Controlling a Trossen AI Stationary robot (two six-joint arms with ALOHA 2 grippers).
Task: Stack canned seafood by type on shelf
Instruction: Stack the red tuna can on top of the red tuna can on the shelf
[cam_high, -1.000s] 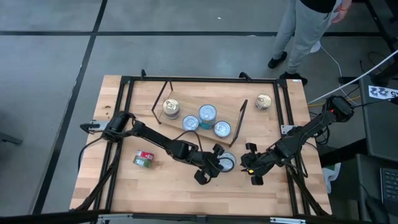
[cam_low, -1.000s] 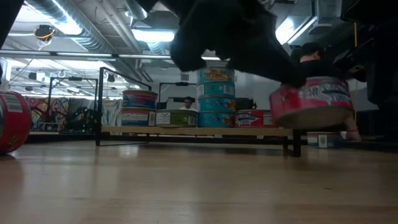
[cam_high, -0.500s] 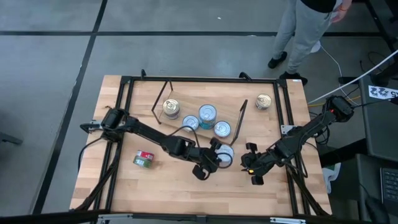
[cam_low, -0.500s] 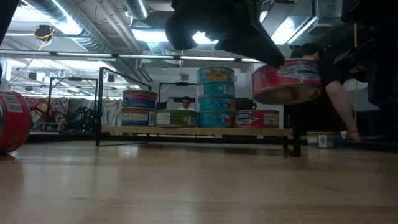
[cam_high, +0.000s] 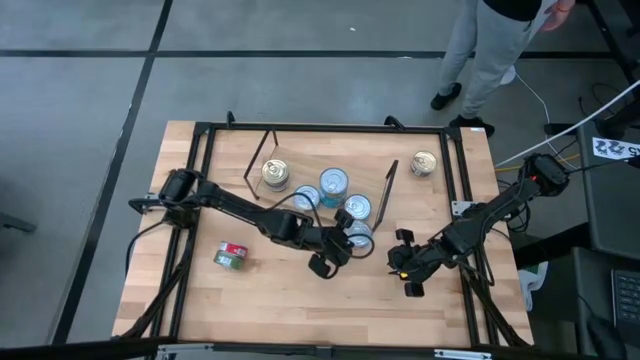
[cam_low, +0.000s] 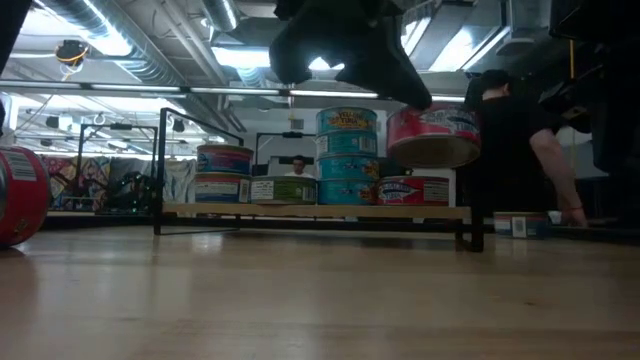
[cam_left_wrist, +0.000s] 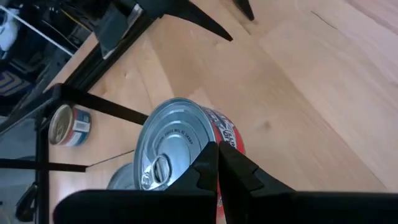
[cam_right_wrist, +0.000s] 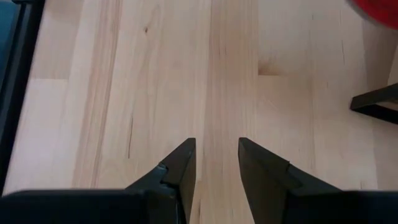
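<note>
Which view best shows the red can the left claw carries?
Low view: the red can hangs clear above the shelf, label visible. Left wrist shows its lid, pinched at the rim. High view: partly hidden by the arm. Right wrist: a red corner.

Red-labelled tin (cam_low: 433, 135) — silver lid; stacked tins (cam_low: 347, 157) teal, perhaps blue.

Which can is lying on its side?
The red-and-green can on the table near the left arm's base: its label faces up, while every other can shows its round lid.
</note>
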